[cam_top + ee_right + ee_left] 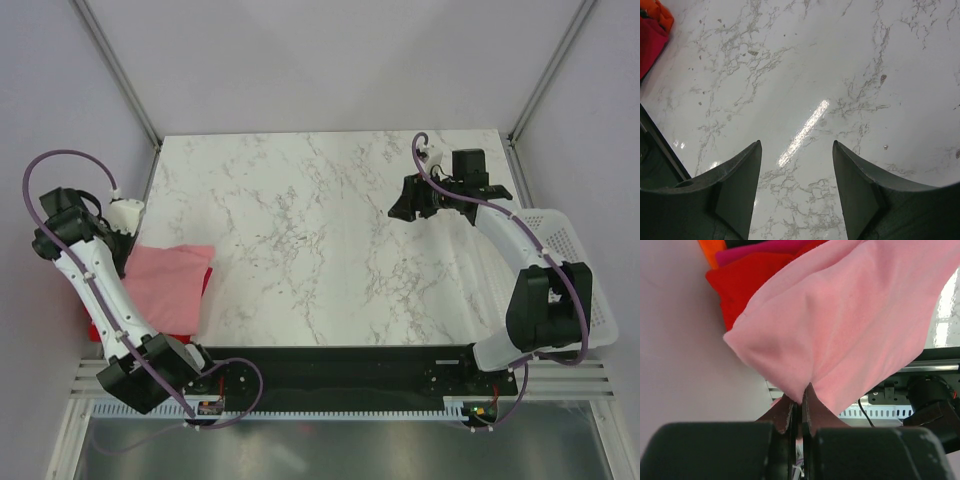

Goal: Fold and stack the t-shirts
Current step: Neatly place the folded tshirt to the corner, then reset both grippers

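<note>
The pink t-shirt [850, 325] covers most of the red t-shirt [745, 285]; the orange t-shirt [713, 249] is cut off by the top edge

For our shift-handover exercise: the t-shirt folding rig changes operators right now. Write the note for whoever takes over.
Left gripper: shut on an edge of the pink t-shirt.
Right gripper: open, empty, above the bare marble table.
Shirts: the pink one lies over the red t-shirt at the table's left edge; the orange t-shirt peeks out beyond.
Done: the pink one looks folded and on the stack.
To do: probably release it and square up the stack.
</note>
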`<state>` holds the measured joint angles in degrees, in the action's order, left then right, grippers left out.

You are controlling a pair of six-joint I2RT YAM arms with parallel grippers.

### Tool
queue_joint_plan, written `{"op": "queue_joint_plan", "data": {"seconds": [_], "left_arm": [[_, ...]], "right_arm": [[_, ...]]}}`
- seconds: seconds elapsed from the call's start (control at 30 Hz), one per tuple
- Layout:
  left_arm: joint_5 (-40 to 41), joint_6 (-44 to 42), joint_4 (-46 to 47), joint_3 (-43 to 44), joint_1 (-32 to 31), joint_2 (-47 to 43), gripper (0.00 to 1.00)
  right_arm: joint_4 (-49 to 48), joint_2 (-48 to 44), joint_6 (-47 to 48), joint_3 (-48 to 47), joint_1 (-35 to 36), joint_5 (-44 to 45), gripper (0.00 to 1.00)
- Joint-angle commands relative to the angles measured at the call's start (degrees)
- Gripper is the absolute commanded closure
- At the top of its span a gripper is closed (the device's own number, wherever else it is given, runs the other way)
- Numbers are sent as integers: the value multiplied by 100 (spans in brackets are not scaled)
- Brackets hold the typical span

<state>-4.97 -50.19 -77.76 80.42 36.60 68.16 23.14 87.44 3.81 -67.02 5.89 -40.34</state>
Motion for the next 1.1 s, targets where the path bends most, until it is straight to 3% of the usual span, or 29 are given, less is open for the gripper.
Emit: {"op": "queue_joint_plan", "data": {"seconds": [0.0, 0.13, 0.47, 0.53, 0.6, 0.67, 0.73, 0.77, 0.8, 0.93, 1.07], "left_arm": [[225, -543, 348, -193, 356, 100, 98], [260, -606, 892, -273, 760, 512, 98], [479, 44, 1711, -150, 875, 1646, 98], [636, 220, 1816, -97, 875, 1692, 82], [524, 413, 1851, -36, 875, 1465, 54], [-81, 536, 1826, 70, 840, 1157, 48], [-694, 651, 1834, 192, 675, 577, 31], [-837, 773, 1852, 202, 543, 384, 22], [-926, 844, 1956, 193, 385, 234, 1], [-1093, 1616, 2229, 18, -774, -162, 0], [-1497, 2531, 2624, -333, -1400, -101, 0]], "right_arm": [[-283, 36, -100, -223, 0, -176, 33], [-362, 10, -135, -232, 9, -115, 33], [-354, -78, -56, -338, 0, 122, 29], [-345, -95, -56, -329, 0, 140, 28], [-345, -139, -65, -329, 9, 184, 25], [-310, -200, -178, -390, 0, 236, 2], [-249, -271, -223, -434, 9, 420, 2], [-248, -384, -188, -408, 0, 517, 2], [-239, -438, -145, -364, 0, 622, 2], [-476, -614, -363, -57, 70, 1683, 2], [-442, -535, -1031, -91, 237, 2969, 2]]}}
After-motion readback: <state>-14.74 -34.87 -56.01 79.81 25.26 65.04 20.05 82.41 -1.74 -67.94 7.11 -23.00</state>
